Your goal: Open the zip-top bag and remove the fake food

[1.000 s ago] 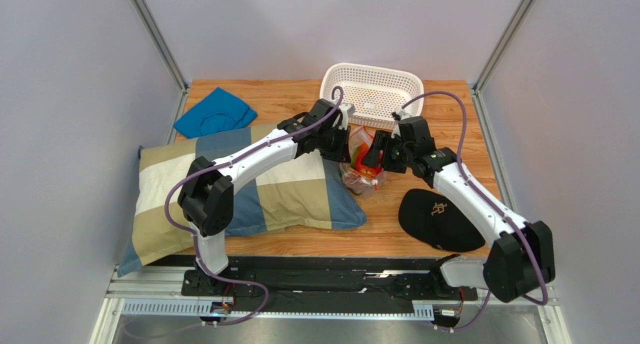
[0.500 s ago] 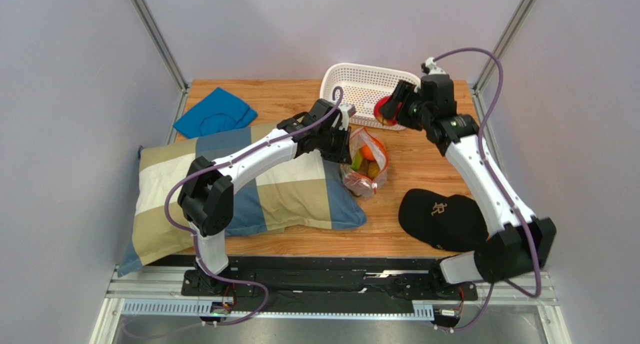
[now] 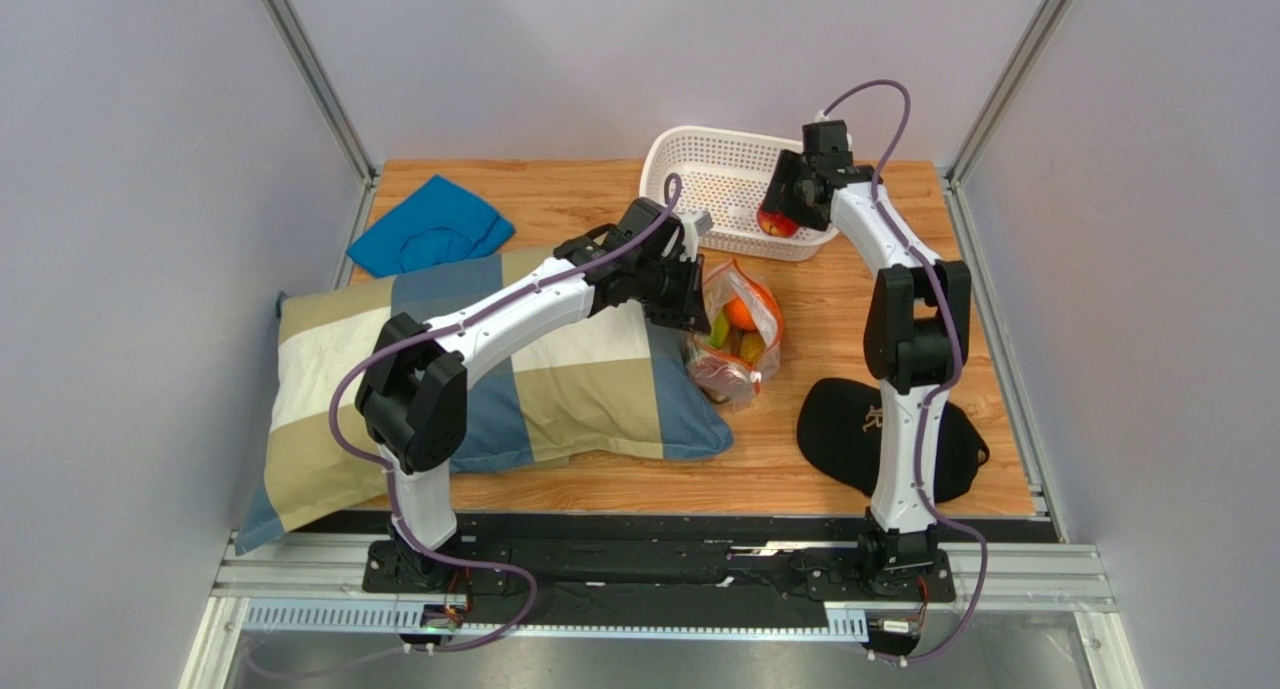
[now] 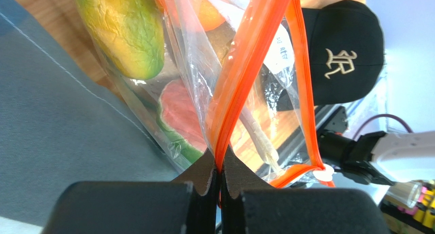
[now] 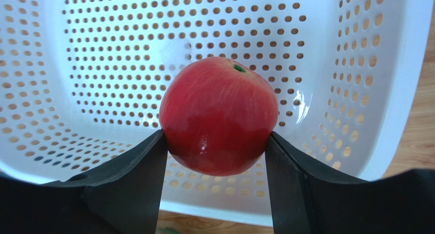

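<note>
Both grippers are clamped: with the left gripper (image 4: 219,175) we are pinching the orange-red zip strip (image 4: 244,71) of the clear crinkly plastic bag (image 3: 739,334), just nearward of the white perforated plastic basket (image 3: 706,161) at the wooden table's (image 3: 526,187) far edge. The right gripper's (image 5: 215,137) jaws are squeezing a glossy red toy apple (image 5: 219,111) over that basket.

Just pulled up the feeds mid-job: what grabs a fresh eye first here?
The red apple stands out first, clamped in the right gripper over the white perforated basket at the far end of the table. Next is the left gripper, pinching the orange zip strip of the zip-top bag beside the pillow. A yellow-green piece and a watermelon slice are inside the bag.
</note>
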Motion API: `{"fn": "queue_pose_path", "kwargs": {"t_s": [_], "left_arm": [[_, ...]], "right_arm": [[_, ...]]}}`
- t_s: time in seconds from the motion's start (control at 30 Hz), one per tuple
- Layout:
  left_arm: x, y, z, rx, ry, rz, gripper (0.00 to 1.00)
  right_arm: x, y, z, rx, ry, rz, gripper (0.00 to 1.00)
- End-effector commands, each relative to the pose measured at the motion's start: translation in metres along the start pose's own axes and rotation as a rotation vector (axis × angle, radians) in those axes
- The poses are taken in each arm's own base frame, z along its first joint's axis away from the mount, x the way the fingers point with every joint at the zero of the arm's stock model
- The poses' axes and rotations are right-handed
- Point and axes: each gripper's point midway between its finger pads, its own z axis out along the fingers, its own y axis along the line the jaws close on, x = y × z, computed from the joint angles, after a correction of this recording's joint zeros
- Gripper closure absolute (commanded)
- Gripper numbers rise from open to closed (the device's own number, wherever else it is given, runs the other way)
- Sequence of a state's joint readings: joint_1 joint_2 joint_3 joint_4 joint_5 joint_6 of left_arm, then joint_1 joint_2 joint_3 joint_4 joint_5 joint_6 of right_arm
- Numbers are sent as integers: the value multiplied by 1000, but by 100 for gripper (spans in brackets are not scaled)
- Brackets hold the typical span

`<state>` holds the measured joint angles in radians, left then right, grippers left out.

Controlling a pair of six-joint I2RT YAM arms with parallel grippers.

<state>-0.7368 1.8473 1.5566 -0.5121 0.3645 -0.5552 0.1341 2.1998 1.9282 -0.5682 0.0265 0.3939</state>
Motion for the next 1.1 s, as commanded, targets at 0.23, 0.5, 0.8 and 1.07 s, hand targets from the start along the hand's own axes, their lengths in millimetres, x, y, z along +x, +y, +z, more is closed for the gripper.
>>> {"fn": "queue_pose_path", "kwargs": {"t_s": [0.23, 0.5, 0.8, 1.07], "left_arm": [[-5, -16, -19, 53, -20, 9, 100], [-11, -14, -23, 32, -24, 67, 100], [-16, -22, -25, 43, -69, 76, 100], [-12, -34, -30, 60, -86, 77, 100]], "right_arm": [[-3, -2, -29, 92, 61, 41, 0], [30, 5, -149, 99, 134, 24, 0], [120, 45, -275, -161, 170, -105, 19], [173, 79, -260, -295, 260, -136, 37]]}}
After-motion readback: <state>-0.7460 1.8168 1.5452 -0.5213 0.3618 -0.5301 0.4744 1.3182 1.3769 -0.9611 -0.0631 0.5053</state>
